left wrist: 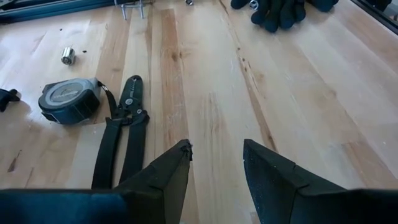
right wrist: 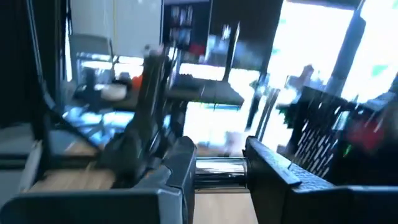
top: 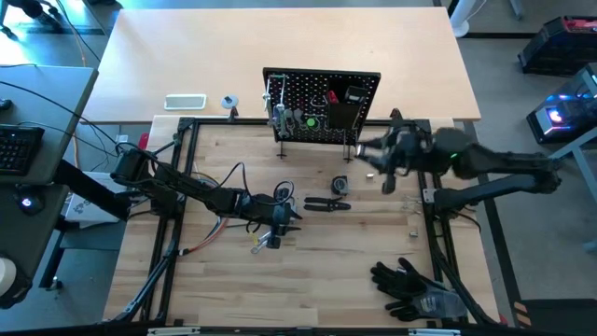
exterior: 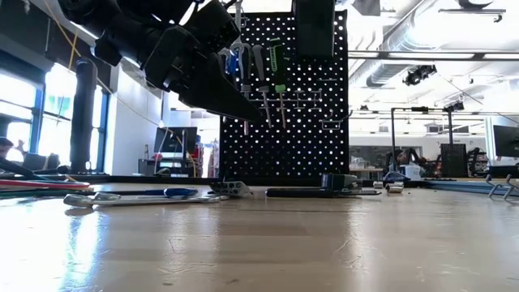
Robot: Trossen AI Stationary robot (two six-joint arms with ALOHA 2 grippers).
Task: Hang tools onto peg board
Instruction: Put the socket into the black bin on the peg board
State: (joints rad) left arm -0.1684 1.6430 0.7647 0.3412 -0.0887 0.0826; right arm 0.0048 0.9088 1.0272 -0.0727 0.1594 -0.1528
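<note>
The job looks partly done. The peg board [top: 322,105] stands upright at the far edge of my counter [top: 308,271] and already carries several tools, among them a green-handled driver [exterior: 278,65]. Others are not yet hung: near the counter's middle lie a wrench [exterior: 138,198] and a blue-handled driver [exterior: 166,192], then the black pliers [left wrist: 121,146] beside a tape measure [left wrist: 68,101]. My left gripper [left wrist: 216,158] reaches low over the counter's middle, its jaws parted and grasping nothing. My right gripper [right wrist: 219,163] is raised just beside the board's right end, clenched on a silver bar [right wrist: 219,165]. Black gloves [top: 415,287] lie by the near right corner.
</note>
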